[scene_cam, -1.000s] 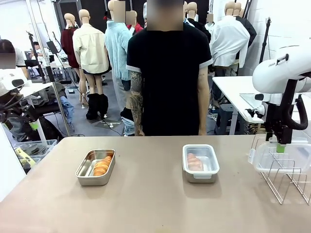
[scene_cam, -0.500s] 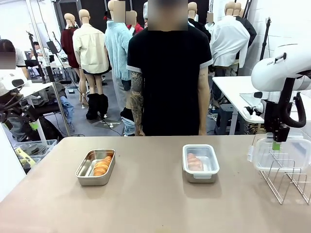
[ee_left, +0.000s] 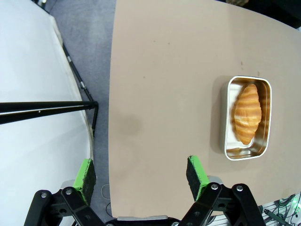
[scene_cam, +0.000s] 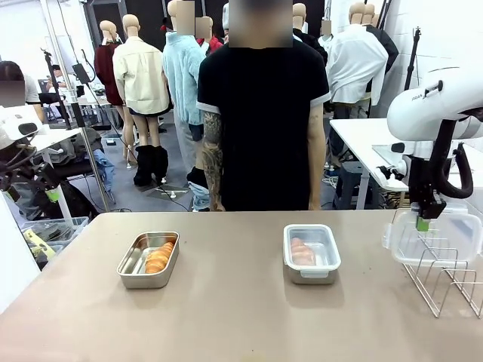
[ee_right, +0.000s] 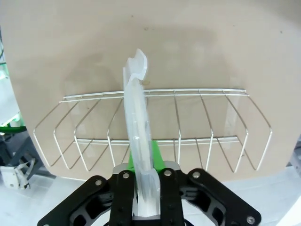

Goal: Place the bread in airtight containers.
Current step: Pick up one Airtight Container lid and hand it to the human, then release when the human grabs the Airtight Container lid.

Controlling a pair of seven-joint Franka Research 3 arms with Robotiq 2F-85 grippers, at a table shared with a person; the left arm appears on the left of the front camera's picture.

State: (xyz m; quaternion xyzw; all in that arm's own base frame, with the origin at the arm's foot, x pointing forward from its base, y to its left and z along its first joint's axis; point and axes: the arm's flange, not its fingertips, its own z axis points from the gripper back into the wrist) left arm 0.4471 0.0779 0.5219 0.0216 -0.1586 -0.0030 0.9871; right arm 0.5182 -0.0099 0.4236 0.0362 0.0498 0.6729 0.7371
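Table (scene_cam: 226, 317), front view: two steel containers. Left container (scene_cam: 148, 259), lidless, one croissant (scene_cam: 159, 256); right container (scene_cam: 311, 253), clear lid on, a second croissant (scene_cam: 301, 251) beneath. Person (scene_cam: 260, 113) standing at the far side.

Right gripper (scene_cam: 423, 223): jaws clamped on a clear plastic lid (scene_cam: 430, 237), held upright over a wire rack (scene_cam: 445, 279); its wrist view presents this lid edge-on.

Left gripper (ee_left: 141, 174): jaws wide apart, holding nothing, above the table's edge.
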